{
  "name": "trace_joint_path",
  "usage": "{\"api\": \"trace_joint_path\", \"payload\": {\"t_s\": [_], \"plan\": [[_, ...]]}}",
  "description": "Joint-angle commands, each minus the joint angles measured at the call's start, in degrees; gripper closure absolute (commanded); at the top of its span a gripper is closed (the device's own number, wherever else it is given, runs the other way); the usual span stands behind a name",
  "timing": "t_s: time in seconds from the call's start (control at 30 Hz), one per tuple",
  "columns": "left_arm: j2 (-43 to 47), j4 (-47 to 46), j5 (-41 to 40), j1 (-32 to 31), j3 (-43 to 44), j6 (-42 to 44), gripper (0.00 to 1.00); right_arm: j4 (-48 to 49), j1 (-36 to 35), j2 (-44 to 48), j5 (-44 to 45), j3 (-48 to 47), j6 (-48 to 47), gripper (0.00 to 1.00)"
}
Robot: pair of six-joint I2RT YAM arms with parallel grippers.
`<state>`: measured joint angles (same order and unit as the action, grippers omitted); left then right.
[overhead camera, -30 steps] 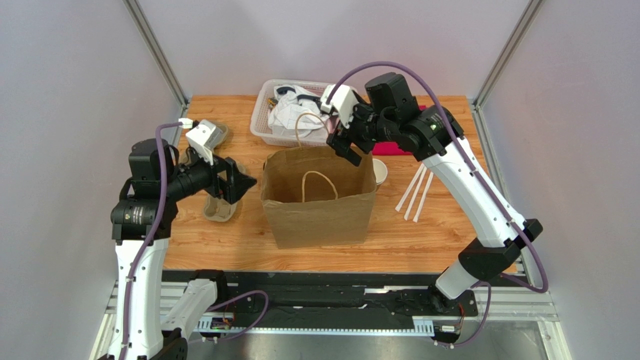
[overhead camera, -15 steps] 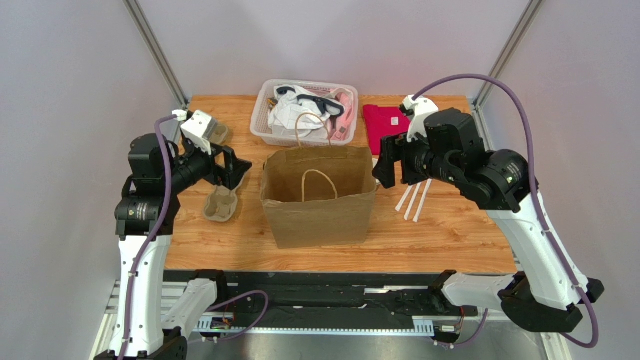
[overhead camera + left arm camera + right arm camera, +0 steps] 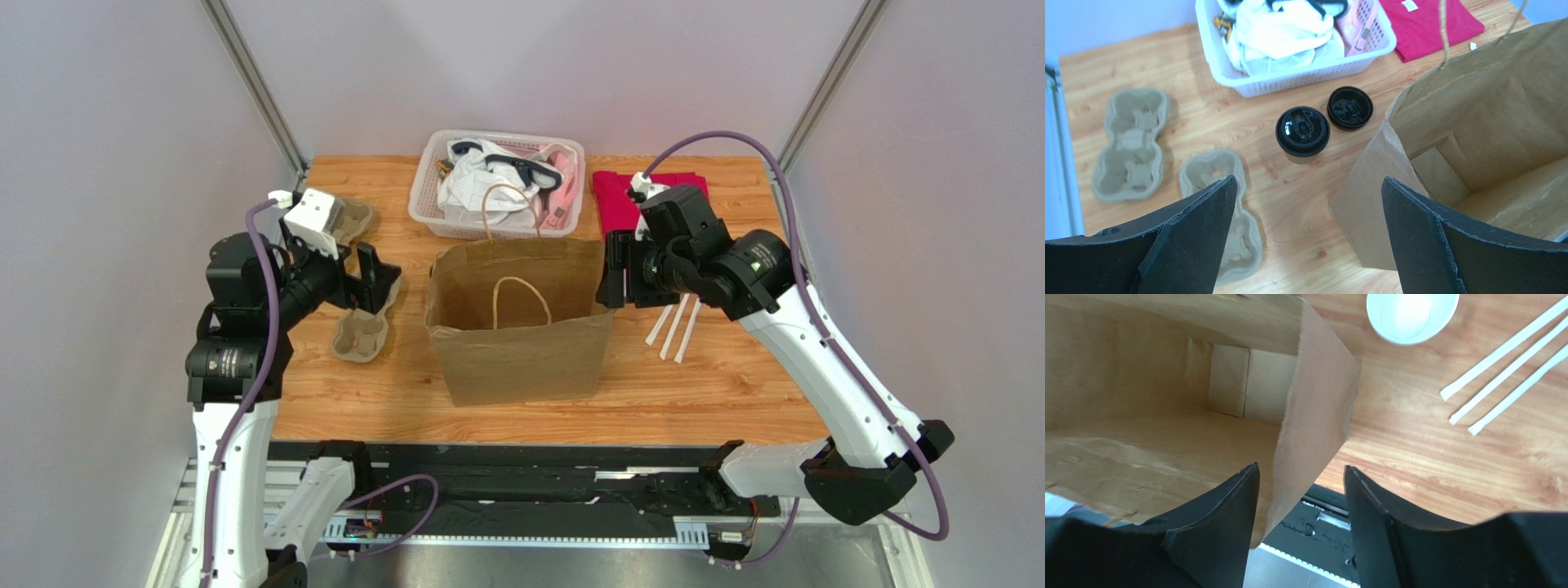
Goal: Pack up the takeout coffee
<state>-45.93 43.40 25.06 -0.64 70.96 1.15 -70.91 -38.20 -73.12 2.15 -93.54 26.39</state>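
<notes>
- Left gripper (image 3: 1308, 184) gapes wide and empty; the takeout coffee (image 3: 1302, 130) stands upright just far of it, left of the paper bag (image 3: 1475, 122).
- Right gripper (image 3: 1296, 471), half-open, straddles the bag's right wall; the right arm is nearer.

Brightness: bright, even, diffuse white light from overhead in all three views.
Shadows: soft only. There is a faint smudge under the takeout coffee (image 3: 1302, 130) toward 6 o'clock, and the paper bag (image 3: 1168, 416) is duller inside.
Glare: dull sheen on the loose lid (image 3: 1350, 108); the open cup (image 3: 1412, 315) at 1 o'clock is nearly washed out.
Focus: table (image 3: 1290, 202) grain is crisp. The left gripper (image 3: 1308, 184) and right gripper (image 3: 1301, 467) are flat black at 6 o'clock, without surface detail.
Distortion: mild wide-angle stretch at wrist-view edges.
</notes>
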Motion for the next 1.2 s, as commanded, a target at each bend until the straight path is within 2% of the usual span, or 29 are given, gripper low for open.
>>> {"api": "trace_joint_path", "payload": {"t_s": [0.0,0.1,0.17,0.2,0.23,0.27,0.37,0.47,0.5,0.6,0.73,0.87,1.0,1.17], "plan": [[-1.9,4.0,-2.4,0.3,0.8,-6.4,0.03,2.4,1.4,0.0,-0.7,1.0,2.5,0.51],[-1.4,4.2,-3.1,0.4,-0.7,-6.2,0.02,2.5,2.5,-1.1,-0.7,-0.8,1.5,0.72],[-1.9,6.2,-4.2,0.3,-0.6,-4.1,0.01,2.6,3.2,-1.2,-1.0,-2.6,-1.3,0.81],[-2.4,7.3,-5.6,0.3,-0.1,-2.5,0.01,2.6,3.3,-1.1,-0.9,-3.2,-2.5,0.92],[-3.2,8.4,-6.0,0.3,1.2,1.2,0.01,2.5,3.5,-0.7,-0.5,-4.6,-3.6,0.98],[-5.3,11.3,-6.0,0.3,2.0,3.9,0.01,2.4,3.4,-0.4,-0.6,-5.2,-6.8,1.00],[-10.5,17.5,-5.7,1.6,5.8,11.2,0.01,1.6,3.4,0.7,-1.4,-6.5,-12.0,1.00],[-14.9,22.7,-1.5,3.5,10.2,17.4,0.01,0.5,3.5,2.6,-4.9,-6.2,-22.3,1.00],[-15.8,23.2,-2.2,3.6,10.9,18.7,0.01,0.4,3.4,3.0,-6.1,-6.0,-29.0,1.00],[-21.5,26.4,-3.7,4.9,13.8,24.2,0.01,-0.5,3.4,3.9,-11.0,-5.8,-37.1,1.00],[-29.5,30.4,-0.7,9.1,17.1,35.7,0.04,-0.6,3.4,4.0,-15.8,-6.7,-43.2,1.00],[-32.9,25.3,2.8,13.1,16.9,44.7,0.04,-1.8,3.6,2.4,-19.8,-9.6,-48.3,1.00],[-37.1,19.1,6.2,13.3,14.1,59.5,0.04,-5.5,3.7,-0.5,-25.7,-14.6,-50.6,1.00],[-45.2,17.8,13.2,13.7,16.7,70.5,0.06,-8.1,3.8,-3.4,-25.6,-17.1,-51.8,1.00]]}}
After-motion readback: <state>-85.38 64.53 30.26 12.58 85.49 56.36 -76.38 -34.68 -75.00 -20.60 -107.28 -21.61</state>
